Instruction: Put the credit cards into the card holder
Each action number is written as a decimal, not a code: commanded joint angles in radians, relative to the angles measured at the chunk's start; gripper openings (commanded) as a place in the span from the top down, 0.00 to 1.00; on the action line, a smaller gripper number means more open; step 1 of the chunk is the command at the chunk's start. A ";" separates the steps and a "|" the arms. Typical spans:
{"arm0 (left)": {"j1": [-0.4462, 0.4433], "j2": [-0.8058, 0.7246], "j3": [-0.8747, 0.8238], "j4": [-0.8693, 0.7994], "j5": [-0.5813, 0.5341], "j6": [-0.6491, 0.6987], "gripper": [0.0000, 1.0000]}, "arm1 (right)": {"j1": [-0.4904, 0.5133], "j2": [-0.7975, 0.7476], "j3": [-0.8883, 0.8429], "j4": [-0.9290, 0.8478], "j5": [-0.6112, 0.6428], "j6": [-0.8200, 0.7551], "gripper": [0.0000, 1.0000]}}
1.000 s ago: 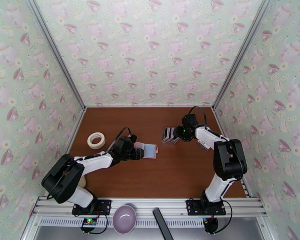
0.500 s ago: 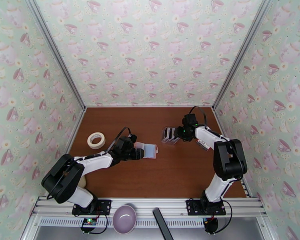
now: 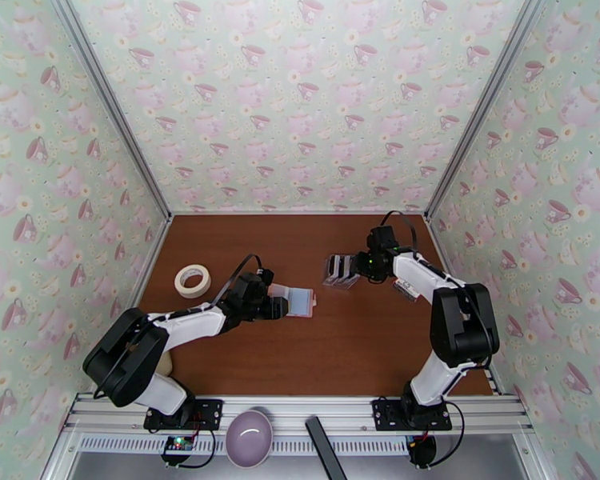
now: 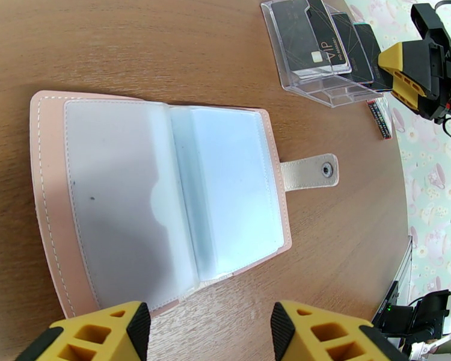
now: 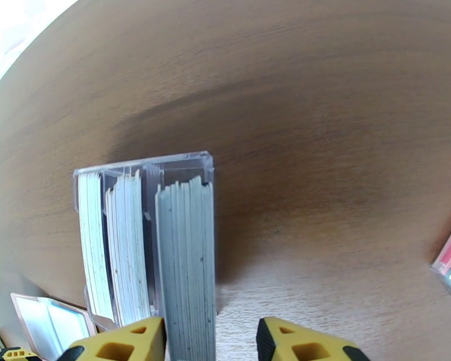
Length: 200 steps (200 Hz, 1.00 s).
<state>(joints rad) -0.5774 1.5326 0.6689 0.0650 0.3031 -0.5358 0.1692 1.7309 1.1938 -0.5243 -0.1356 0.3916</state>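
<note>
Brown table (image 3: 364, 346) — bearing card holder (image 3: 300, 300), clear rack (image 3: 342, 270), tape roll (image 3: 192, 281).

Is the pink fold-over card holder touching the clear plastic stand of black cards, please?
Apart. The left wrist view shows bare table between card holder and stand.

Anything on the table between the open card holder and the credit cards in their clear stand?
No: in the left wrist view, only bare table separates the card holder from the credit cards.

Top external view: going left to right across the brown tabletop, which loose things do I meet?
tape roll → card holder → credit cards → small packet
</note>
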 commanded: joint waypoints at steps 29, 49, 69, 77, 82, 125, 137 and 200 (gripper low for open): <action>-0.002 -0.001 0.011 0.006 0.019 -0.009 0.41 | -0.001 0.001 0.028 -0.031 -0.020 -0.020 0.54; -0.003 0.000 0.008 0.006 0.018 -0.010 0.41 | 0.000 0.012 0.017 -0.023 -0.033 -0.018 0.54; -0.004 0.000 0.008 0.008 0.016 -0.010 0.41 | 0.000 0.024 0.003 -0.009 -0.059 -0.014 0.54; -0.003 0.000 0.008 0.008 0.017 -0.010 0.41 | 0.000 0.026 -0.005 -0.002 -0.069 -0.012 0.54; -0.002 0.001 0.009 0.009 0.016 -0.010 0.41 | -0.002 0.027 -0.009 0.000 -0.068 -0.012 0.54; -0.003 0.008 0.013 0.009 0.016 -0.010 0.41 | -0.002 0.033 -0.022 -0.004 -0.046 -0.014 0.54; -0.004 0.010 0.014 0.007 0.016 -0.011 0.41 | -0.001 0.036 -0.017 -0.017 -0.021 -0.018 0.54; -0.004 0.011 0.019 0.010 0.019 -0.013 0.41 | 0.009 0.018 0.018 -0.069 0.081 -0.038 0.58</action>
<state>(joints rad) -0.5774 1.5326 0.6689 0.0654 0.3035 -0.5426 0.1757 1.7466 1.1858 -0.5419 -0.1284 0.3763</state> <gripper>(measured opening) 0.585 0.433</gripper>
